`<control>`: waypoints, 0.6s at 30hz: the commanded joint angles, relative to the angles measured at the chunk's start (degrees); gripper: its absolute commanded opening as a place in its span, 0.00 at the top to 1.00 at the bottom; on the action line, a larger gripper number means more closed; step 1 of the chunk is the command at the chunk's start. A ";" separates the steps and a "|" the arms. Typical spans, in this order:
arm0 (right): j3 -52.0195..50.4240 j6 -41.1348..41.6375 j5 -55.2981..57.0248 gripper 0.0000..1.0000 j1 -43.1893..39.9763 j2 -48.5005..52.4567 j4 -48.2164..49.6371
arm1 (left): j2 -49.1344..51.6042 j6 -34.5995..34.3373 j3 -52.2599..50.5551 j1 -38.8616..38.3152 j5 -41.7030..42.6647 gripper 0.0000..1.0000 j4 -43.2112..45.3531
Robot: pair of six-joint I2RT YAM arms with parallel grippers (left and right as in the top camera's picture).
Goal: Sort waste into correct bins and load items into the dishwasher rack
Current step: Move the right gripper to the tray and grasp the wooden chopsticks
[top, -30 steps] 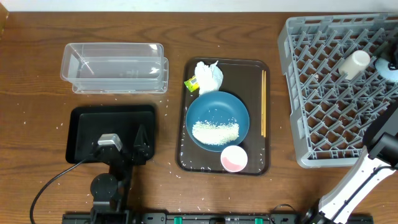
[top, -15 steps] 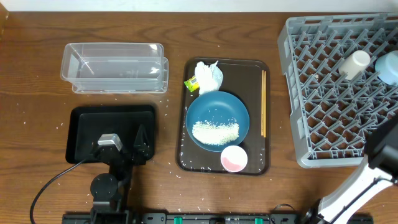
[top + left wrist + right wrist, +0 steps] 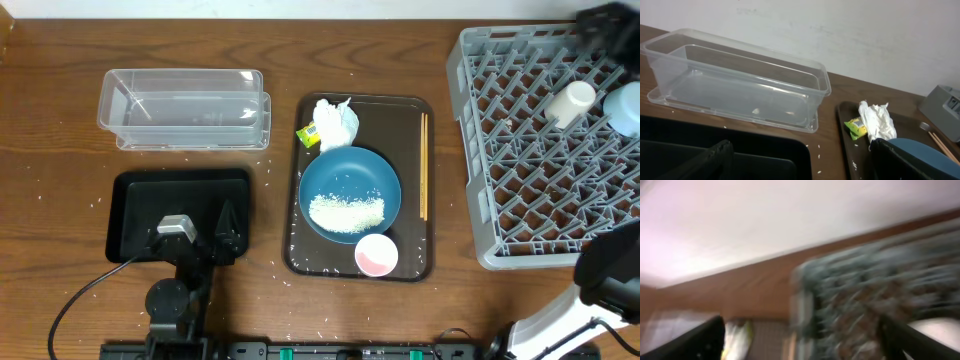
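Risking a spill of rice grains from any tilt of the dark-blue dish during a lift toward the dishwasher rack. Both hands spread and empty, right hand blurred above the rack's far corner, left hand well to the rack's left. Dish round, shallow and glossy, on the brown tray left of the rack, rice heaped low in it.

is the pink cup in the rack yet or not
Out: the pink cup sits on the brown tray beside the blue dish, apart from the grey rack.
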 commanded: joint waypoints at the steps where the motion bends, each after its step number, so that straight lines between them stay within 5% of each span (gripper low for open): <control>1: 0.04 -7.69 -7.21 0.11 6.47 0.42 -5.16 | -0.37 0.98 -0.90 -0.28 0.57 0.11 -2.03; 4: -0.26 -6.08 7.23 0.26 12.96 1.40 -10.45 | -0.37 0.98 -0.90 -0.28 0.57 0.11 -2.03; 11: -0.28 12.44 43.82 0.37 28.22 6.19 -19.32 | -0.37 0.98 -0.90 -0.28 0.57 0.10 -2.03; 18: -0.28 15.45 48.11 0.48 38.45 12.20 -22.97 | -0.37 0.98 -0.90 -0.28 0.57 0.11 -2.03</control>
